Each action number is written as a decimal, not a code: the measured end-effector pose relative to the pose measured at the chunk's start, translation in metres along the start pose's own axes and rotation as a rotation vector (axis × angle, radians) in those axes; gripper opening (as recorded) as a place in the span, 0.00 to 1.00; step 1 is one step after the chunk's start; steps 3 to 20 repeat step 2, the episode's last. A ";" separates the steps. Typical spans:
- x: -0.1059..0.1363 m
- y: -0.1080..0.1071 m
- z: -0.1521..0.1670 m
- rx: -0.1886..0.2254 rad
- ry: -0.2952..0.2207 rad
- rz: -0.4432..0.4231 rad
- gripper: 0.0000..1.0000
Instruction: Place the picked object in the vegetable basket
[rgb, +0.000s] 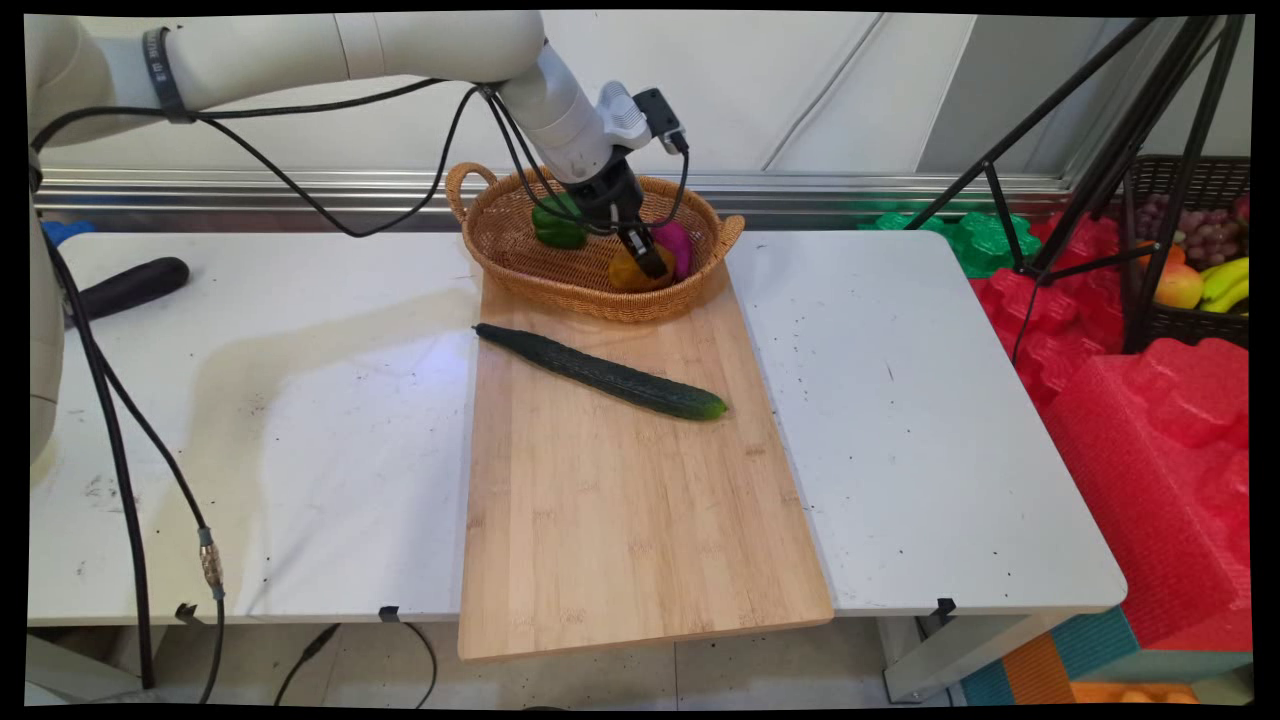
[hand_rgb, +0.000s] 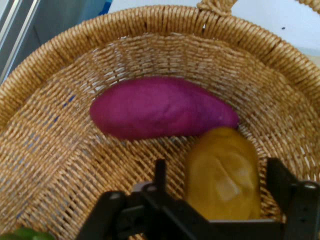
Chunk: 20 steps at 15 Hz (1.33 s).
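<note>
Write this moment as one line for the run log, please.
gripper: open, astride yellow potato | beside: purple sweet potato, green pepper | in: wicker basket | board: cucumber

Lighting is bright and even. A soft, broad shadow of the arm lies on the tabletop (rgb: 300, 400) left of the cutting board (rgb: 620, 480). The basket (hand_rgb: 60, 150) weave in the hand view is slightly soft. The main view's borders bow slightly.

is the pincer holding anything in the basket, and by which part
Nothing is held yet. The pincer is open, one finger either side of the yellow potato, with gaps showing.
</note>
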 end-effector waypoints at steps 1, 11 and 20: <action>0.000 0.000 0.001 -0.003 0.005 0.000 1.00; 0.001 0.000 0.001 -0.005 0.011 0.001 1.00; 0.001 0.000 0.001 -0.005 0.011 0.001 1.00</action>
